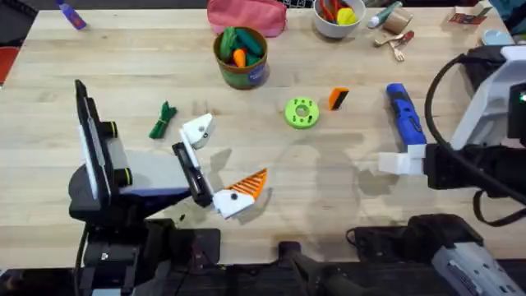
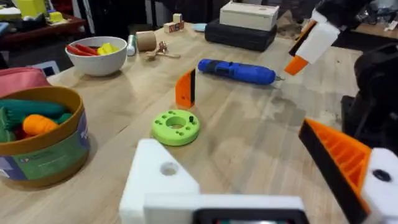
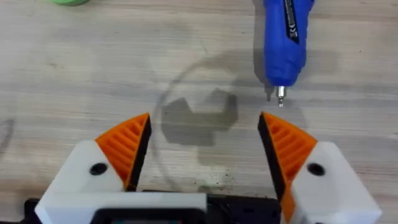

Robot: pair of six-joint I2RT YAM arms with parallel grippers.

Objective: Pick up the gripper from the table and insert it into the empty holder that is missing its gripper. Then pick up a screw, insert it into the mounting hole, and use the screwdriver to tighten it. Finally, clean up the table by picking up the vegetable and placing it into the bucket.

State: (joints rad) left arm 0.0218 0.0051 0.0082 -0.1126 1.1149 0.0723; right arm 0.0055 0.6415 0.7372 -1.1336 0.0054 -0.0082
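The gripper (image 1: 338,99) stands upright just right of the green disc (image 1: 302,113); both arms' claws gape wide, holding nothing.

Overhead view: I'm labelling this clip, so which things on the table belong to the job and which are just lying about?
Job: orange gripper, empty white holder, blue screwdriver, dark green vegetable, bucket.
Lying about: green disc, white bowl, pink pouch.

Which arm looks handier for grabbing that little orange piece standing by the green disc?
Probably the right: its open gripper hovers nearer the orange gripper. The left gripper lacks one orange pad, so it should receive the part.
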